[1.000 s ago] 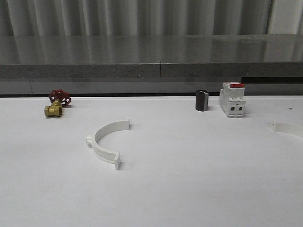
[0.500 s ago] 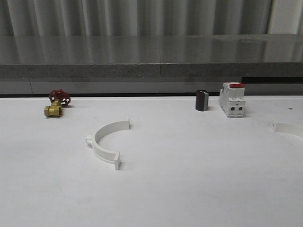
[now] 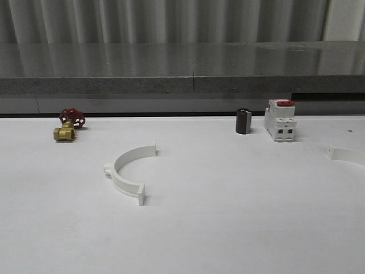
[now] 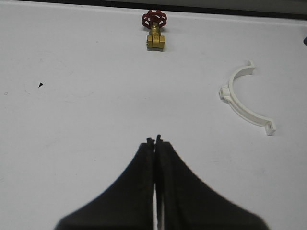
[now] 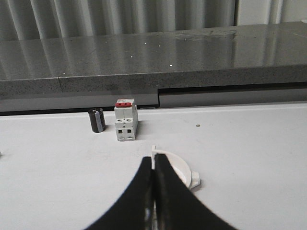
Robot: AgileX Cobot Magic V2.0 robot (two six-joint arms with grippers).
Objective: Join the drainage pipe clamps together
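two clamp halves lie well apart, both grippers closed.

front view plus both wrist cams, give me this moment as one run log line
phase: pre-grasp | left gripper: shut, empty | right gripper: shut, empty | left clamp half: on table | right clamp half: on table, apart, unjoined

Left tool and right tool, both with fingers pressed together, empty.

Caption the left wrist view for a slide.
Shut left hand above the white table; one clamp half and a brass valve lie ahead.
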